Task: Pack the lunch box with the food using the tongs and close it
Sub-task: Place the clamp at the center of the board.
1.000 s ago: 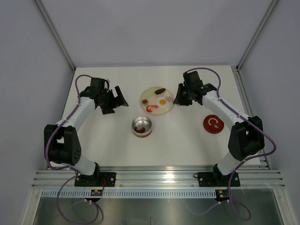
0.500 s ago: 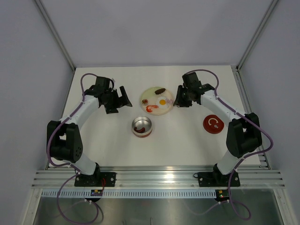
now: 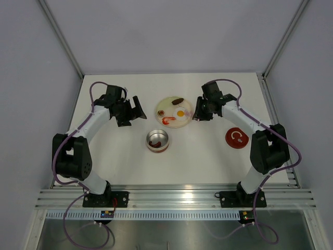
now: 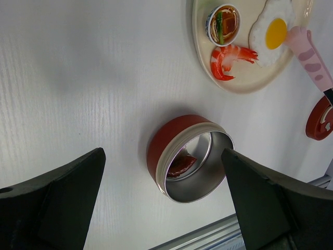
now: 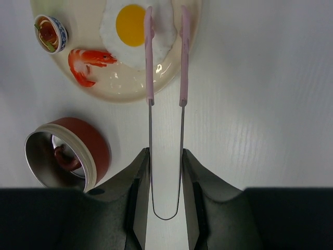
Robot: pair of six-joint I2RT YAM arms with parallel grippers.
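Two sets of fingers are mine. Nearest my bases, the lunch box (image 3: 157,140) stands open on the white desk (image 3: 208,159), a dark reddish food piece (image 4: 182,165) lying in its bottom. Its red lid (image 3: 237,137) lies well apart to the right, white mark up. Farther out, my right fingers (image 3: 199,111) are clenched on the looped end of the tongs (image 5: 149,67). Their pink tips stand apart over the fried egg (image 5: 136,26) on the plate (image 5: 117,88); whether they touch it I cannot tell. My left fingers (image 3: 130,113) hang released, spread wide, left of the plate. On the plate also lie a shrimp (image 5: 86,65), a small bowl (image 5: 50,34), and, at the far rim, a brown sausage (image 3: 178,100).
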